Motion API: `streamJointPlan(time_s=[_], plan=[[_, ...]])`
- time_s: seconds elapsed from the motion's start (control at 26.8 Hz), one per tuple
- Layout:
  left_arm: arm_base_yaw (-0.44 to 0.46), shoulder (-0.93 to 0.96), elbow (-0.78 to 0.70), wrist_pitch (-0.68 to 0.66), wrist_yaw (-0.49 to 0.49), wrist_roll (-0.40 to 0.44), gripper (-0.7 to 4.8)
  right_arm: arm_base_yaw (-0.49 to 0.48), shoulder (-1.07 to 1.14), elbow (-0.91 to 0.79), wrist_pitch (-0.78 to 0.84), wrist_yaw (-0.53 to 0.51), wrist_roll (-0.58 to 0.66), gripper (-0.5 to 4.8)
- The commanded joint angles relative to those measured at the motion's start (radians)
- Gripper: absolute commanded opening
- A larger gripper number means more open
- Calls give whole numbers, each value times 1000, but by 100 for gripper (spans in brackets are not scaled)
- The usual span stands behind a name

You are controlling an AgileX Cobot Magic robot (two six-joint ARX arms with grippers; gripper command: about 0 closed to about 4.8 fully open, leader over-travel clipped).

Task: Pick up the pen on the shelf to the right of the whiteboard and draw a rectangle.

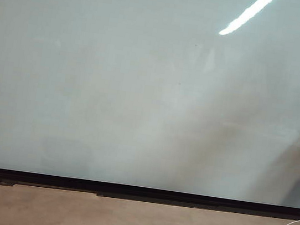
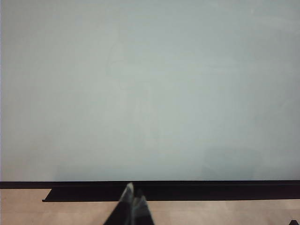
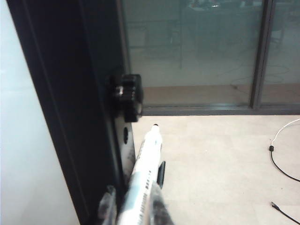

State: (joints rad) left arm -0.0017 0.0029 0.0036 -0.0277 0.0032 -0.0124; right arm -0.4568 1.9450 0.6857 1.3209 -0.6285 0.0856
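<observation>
Here the right hand grips the pen between its fingers; the left hand is closed.

You see the right claw at the frame edge, its two translucent fingers either side of the pen. The white barrel with dark print runs between them, black tip pointing away toward the floor. Whether the fingers already pinch it, you can't tell. Just beside the pen stands the whiteboard with its black side frame, a black knob on it. A white-and-black cable lies on the floor, well apart.
</observation>
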Motion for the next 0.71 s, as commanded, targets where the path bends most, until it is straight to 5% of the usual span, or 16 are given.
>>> streamJointPlan(time_s=[0.04, 0.41, 0.71], plan=[[0, 0, 3, 6, 0, 5, -5, 0, -3, 2, 20, -3, 5, 111], [0, 0, 3, 6, 0, 5, -4, 0, -3, 2, 21, -6, 6, 7], [0, 0, 3, 6, 0, 5, -4, -7, -8, 2, 54, -20, 12, -4]])
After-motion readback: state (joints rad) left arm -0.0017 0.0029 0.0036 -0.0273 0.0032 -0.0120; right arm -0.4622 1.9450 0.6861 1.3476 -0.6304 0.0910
